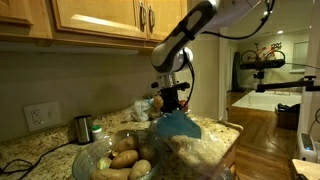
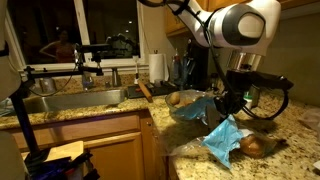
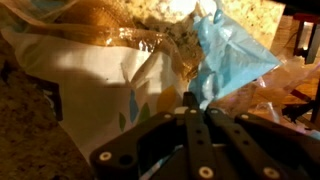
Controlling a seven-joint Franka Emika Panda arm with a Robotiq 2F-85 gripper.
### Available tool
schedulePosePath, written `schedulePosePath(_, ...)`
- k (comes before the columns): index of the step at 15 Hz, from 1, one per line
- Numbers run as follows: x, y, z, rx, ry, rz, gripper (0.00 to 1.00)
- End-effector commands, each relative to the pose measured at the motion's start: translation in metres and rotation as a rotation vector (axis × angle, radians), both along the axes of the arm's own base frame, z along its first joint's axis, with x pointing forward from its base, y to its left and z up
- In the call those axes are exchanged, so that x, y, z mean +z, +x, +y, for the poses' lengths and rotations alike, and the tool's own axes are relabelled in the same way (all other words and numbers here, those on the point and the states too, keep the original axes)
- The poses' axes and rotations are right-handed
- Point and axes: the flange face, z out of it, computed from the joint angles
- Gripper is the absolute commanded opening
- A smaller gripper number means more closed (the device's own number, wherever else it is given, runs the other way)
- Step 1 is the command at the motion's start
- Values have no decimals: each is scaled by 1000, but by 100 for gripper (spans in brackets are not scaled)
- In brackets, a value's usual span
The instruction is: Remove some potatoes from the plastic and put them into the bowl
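Note:
The plastic (image 1: 182,126) (image 2: 224,137) lies on the granite counter, blue at the top and clear below. Its blue top rises to a peak at my gripper (image 1: 172,101) (image 2: 229,106), which hangs straight down over it. In the wrist view my gripper (image 3: 190,102) is shut, and its tips pinch the edge of the blue plastic (image 3: 228,50). One of the potatoes (image 2: 252,146) shows through the clear part of the bag. The glass bowl (image 1: 92,158) (image 2: 196,112) stands beside the bag and holds several potatoes (image 1: 126,158).
A small dark metal cup (image 1: 83,128) and a wall outlet (image 1: 38,116) are behind the bowl. A pile of round produce (image 1: 146,108) lies by the wall. A sink (image 2: 70,100) and a paper towel roll (image 2: 157,67) lie beyond. Wooden cabinets (image 1: 100,20) hang above.

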Motion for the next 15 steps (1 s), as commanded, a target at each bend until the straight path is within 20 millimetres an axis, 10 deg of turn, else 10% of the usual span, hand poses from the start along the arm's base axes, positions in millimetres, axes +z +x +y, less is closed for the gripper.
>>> schedulePosePath(1,6,1,-14,2,-18,-22,5)
schedulePosePath(15,35,1,-87,-109,-142,-85,4)
